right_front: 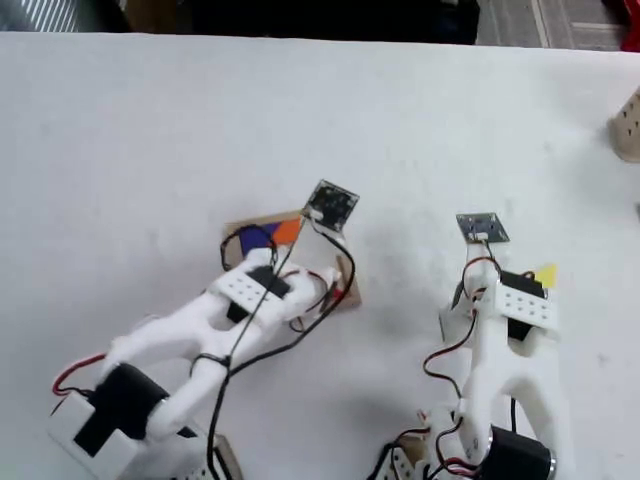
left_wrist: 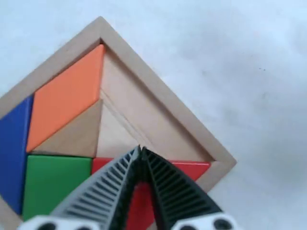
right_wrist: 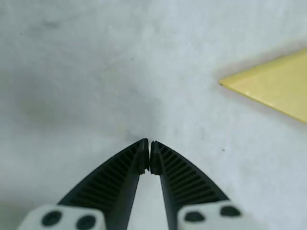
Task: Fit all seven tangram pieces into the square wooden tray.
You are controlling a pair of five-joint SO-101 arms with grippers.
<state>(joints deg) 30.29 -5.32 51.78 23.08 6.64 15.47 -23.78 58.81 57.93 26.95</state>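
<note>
left gripper (left_wrist: 140, 152) closed, empty, over the square wooden tray (left_wrist: 158, 91); right gripper (right_wrist: 148, 148), closed too, may shove the flat yellow triangle (right_wrist: 278, 85) aside.

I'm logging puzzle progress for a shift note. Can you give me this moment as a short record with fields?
tray: wooden tray, partly filled, bare floor showing near one corner
in tray: orange piece, blue piece, green piece, red piece
outside tray: yellow triangle on the table
left gripper: shut, over the red piece
right gripper: shut, over the table beside the yellow triangle
</note>
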